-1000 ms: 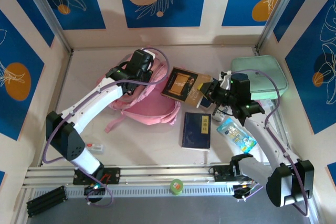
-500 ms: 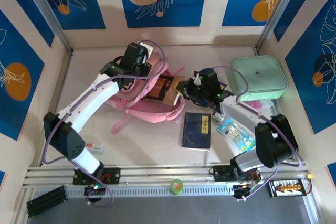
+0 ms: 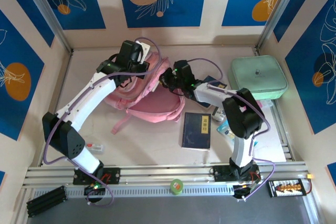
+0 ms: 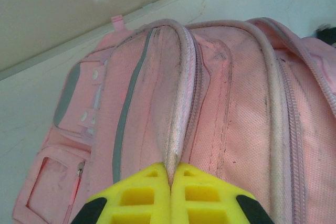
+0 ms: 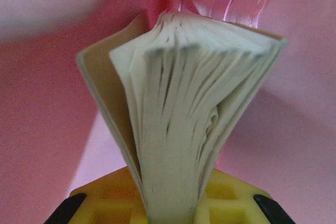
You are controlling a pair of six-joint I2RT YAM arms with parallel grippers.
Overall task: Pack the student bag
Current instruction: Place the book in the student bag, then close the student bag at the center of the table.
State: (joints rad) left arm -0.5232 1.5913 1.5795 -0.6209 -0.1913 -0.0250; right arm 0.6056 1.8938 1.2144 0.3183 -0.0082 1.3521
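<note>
Top external view: the pink student bag [image 3: 144,98] lies on the table [image 3: 152,145] left of centre, straps trailing toward the near edge, with the left gripper [image 3: 135,72] at its far upper side and the right gripper [image 3: 169,80] at its right-hand opening. A dark blue book [image 3: 197,130] lies flat just right of the bag, and a mint-green case [image 3: 259,77] sits well apart by the right wall. Left wrist view: the left gripper [image 4: 170,179] has its yellow pads [image 4: 142,195] pressed together on a raised fold of the student bag [image 4: 241,87] beside a zip line. Right wrist view: the right gripper [image 5: 170,205] is clamped on the page-edge side of a book [image 5: 194,103], whose pages fan outward, with pink bag fabric [image 5: 47,129] on every side of it.
</note>
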